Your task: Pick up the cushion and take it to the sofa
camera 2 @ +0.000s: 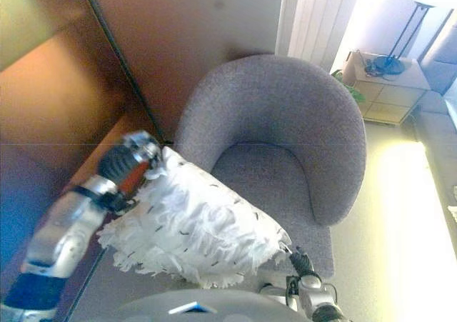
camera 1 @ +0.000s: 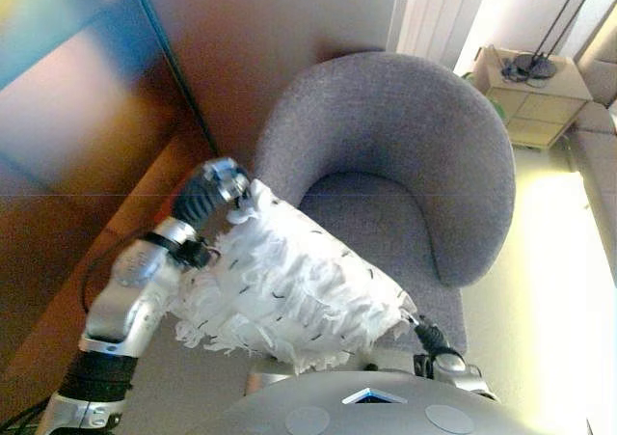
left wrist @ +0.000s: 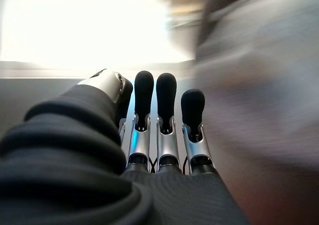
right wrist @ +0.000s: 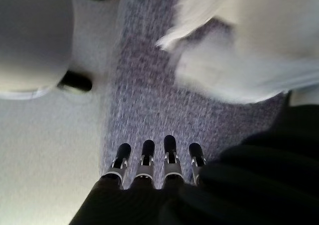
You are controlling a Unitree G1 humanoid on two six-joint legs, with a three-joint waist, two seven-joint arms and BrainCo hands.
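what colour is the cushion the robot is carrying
White and feathery with small dark flecks; the cushion shows best in the left eye view.

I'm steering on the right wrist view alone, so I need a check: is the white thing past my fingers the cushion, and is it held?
Observer: Yes, that is the white feathery cushion. It sits between the two hands, over the front of the grey armchair.
Operator: Where is the left hand on it?
Observer: The left hand is against the cushion's far-left end, and its fingers are curled closed.
Operator: And my right hand, seen from above?
Observer: The right hand sits at the cushion's near-right corner, low beside the chair's front edge.
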